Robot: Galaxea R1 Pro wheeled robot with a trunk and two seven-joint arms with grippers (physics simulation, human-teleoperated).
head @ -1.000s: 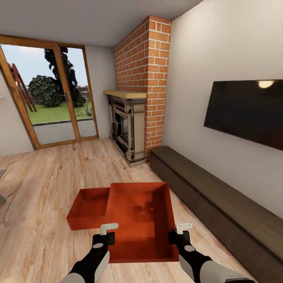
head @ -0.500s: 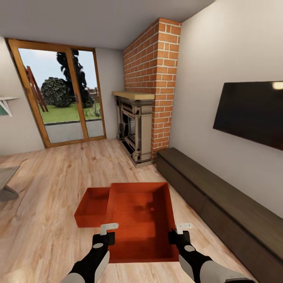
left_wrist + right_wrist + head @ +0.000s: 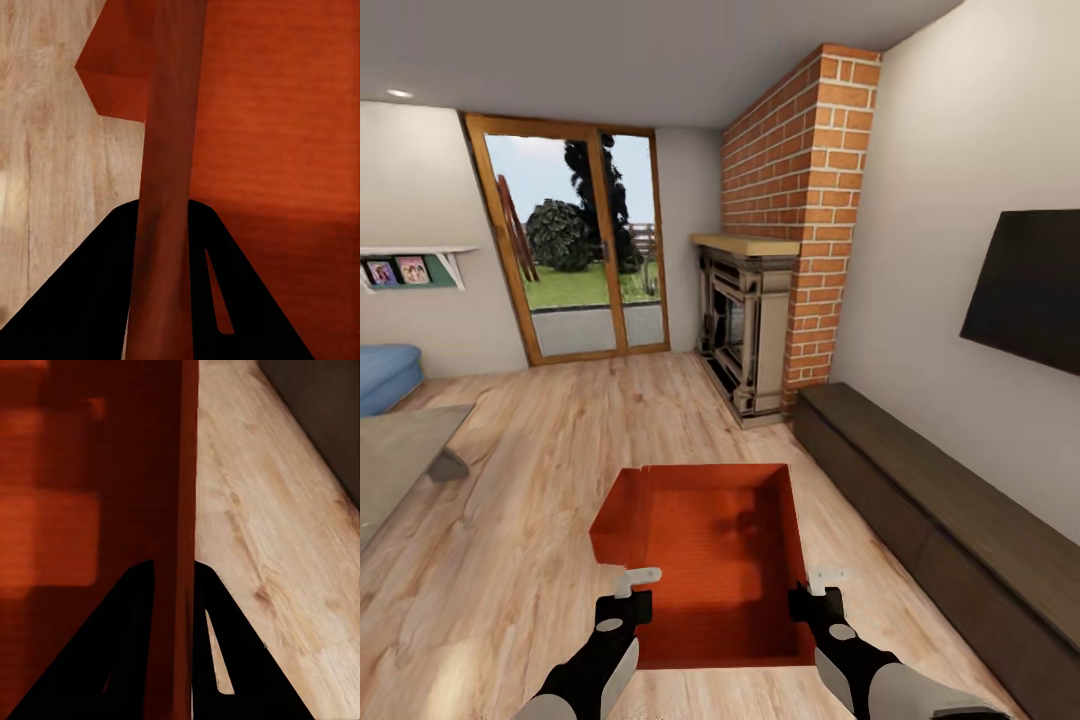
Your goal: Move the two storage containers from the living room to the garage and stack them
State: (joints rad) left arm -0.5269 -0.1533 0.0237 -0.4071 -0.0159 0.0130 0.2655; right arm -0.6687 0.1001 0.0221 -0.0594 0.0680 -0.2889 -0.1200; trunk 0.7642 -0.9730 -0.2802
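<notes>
Head view: blue sofa (image 3: 385, 375), fireplace (image 3: 745, 330).

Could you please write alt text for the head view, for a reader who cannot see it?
Left gripper and right gripper clamp opposite walls of a red-orange storage container, with a second container peeking out at its left. Beyond lie a plank floor, brick fireplace and glazed doors.
</notes>
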